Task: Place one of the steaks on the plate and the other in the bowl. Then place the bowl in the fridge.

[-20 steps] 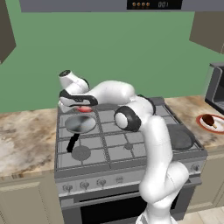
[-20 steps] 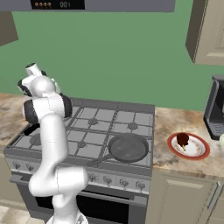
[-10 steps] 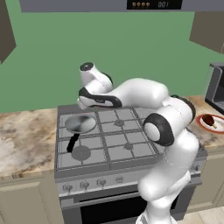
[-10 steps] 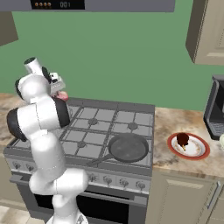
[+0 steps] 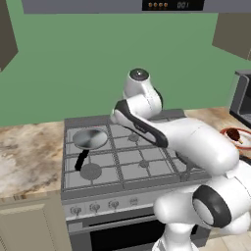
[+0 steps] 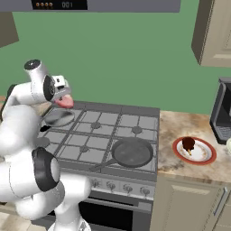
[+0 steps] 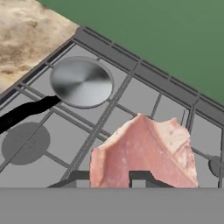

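The claw [image 6: 64, 96] is clamped on the pale pink steak slab [image 7: 144, 153], held up in the air above the rear left part of the grey gas stove [image 6: 113, 135]. Just below it sits a small grey metal pan with a black handle [image 5: 88, 139] on the back left burner. A larger dark pan [image 6: 131, 152] rests on the front right burner. Beyond the stove's right edge, on the mottled beige stone counter [image 6: 180, 131], lies the round white plate with a broad red rim [image 6: 195, 151], and the dark brown drumstick [image 6: 188, 144] is on it. A green wall [image 6: 126, 54] runs behind, with beige cabinets [image 6: 214, 31] at the upper right.
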